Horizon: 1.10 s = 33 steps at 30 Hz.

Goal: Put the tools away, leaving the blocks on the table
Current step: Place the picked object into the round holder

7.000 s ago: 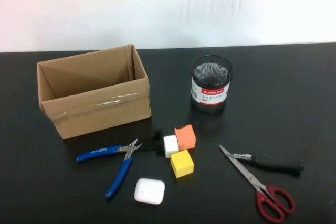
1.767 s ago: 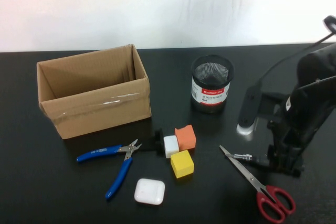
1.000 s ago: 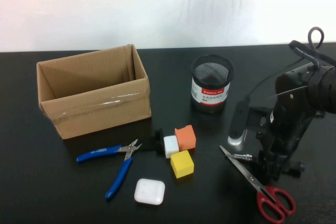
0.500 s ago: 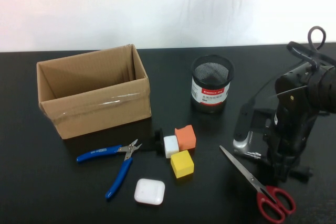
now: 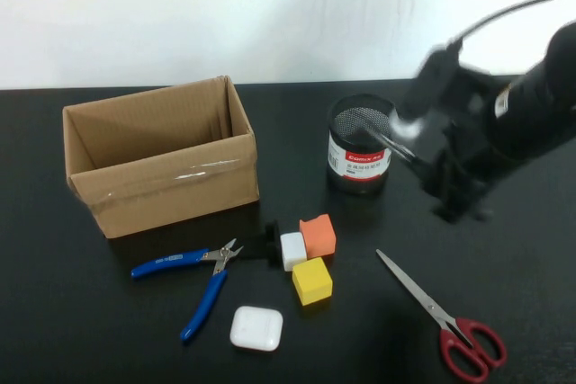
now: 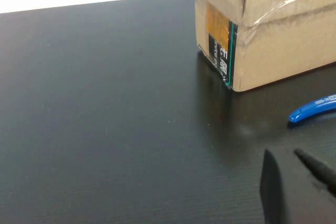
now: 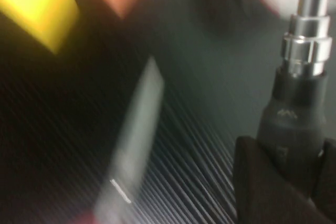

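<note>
My right gripper [image 5: 441, 182] is raised over the table [image 5: 90, 330], just right of the black mesh cup [image 5: 362, 143]. It is shut on the black-handled screwdriver [image 5: 389, 141], whose steel shaft points toward the cup rim. The right wrist view shows its handle [image 7: 299, 103] clamped between the fingers. Blue-handled pliers [image 5: 193, 276] lie front left. Red-handled scissors [image 5: 441, 317] lie front right. The orange [image 5: 318, 235], yellow [image 5: 312, 281] and white [image 5: 293, 250] blocks sit together mid-table. My left gripper [image 6: 299, 182] shows only in its wrist view, low beside the box corner.
An open cardboard box [image 5: 162, 155] stands at the back left and also shows in the left wrist view [image 6: 273, 24]. A flat white rounded case [image 5: 256, 327] lies near the front edge. A small black object [image 5: 270, 238] sits just left of the white block. A pliers handle tip [image 6: 313, 109] shows.
My right gripper closed on the screwdriver beside the scissors, lifted it off the table and carried it up and back toward the mesh cup. The scissors, pliers and blocks have not moved.
</note>
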Available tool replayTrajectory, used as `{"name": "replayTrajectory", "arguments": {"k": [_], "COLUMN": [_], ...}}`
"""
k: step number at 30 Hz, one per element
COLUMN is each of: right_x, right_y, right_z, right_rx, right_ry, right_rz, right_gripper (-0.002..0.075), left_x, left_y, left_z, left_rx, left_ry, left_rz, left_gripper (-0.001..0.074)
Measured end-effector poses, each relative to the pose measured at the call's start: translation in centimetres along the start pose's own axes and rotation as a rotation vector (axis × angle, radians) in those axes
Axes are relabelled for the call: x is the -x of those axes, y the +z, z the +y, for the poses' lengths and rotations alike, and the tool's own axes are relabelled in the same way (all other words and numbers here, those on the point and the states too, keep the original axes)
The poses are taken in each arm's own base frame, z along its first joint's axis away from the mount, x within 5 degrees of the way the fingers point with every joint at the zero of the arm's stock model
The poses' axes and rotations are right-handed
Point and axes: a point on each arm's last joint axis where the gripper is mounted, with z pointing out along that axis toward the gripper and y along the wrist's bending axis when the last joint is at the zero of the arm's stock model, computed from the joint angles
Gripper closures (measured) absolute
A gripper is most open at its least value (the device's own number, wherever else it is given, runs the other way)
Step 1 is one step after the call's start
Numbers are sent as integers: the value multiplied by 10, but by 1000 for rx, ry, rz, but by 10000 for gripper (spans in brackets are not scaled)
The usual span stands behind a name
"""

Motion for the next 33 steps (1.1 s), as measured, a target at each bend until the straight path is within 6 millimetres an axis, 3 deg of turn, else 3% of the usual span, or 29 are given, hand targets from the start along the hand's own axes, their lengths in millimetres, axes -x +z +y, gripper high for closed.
{"name": "replayTrajectory", "arguments": {"k": [4,9,10,11,17,18,19,24,25,26,33], "right_x": [18,41,47,53,86,90,95,122,128,133,157], "right_y": [-12,-20,-22,-24,-33,-32,-31,-26,-24,-22,-2], "right_z": [9,14,16,18,40,43,47,59,60,61,57], "right_rx": [106,133,123,111,-10,-49,-78,-145,-148,-149,-137], "right_ry": [123,70,41,14,-118,-144,-160,-204,-206,-206,-156], "right_rz": [-203,-442,-494,-545,-778,-796,-813,-862,-868,-874,-889], "right_gripper": [732,732,582,732,732,582,732,732,582,732,732], "left_x": [0,0,0,0,0,0,0,0,0,0,0], "left_y": [0,0,0,0,0,0,0,0,0,0,0], "left_z": [0,0,0,0,0,0,0,0,0,0,0], "left_rx": [0,0,0,0,0,0,0,0,0,0,0], "left_ry": [0,0,0,0,0,0,0,0,0,0,0], "left_rz": [0,0,0,0,0,0,0,0,0,0,0], "left_gripper": [738,738,738,738,738,738,738,738,738,738,738]}}
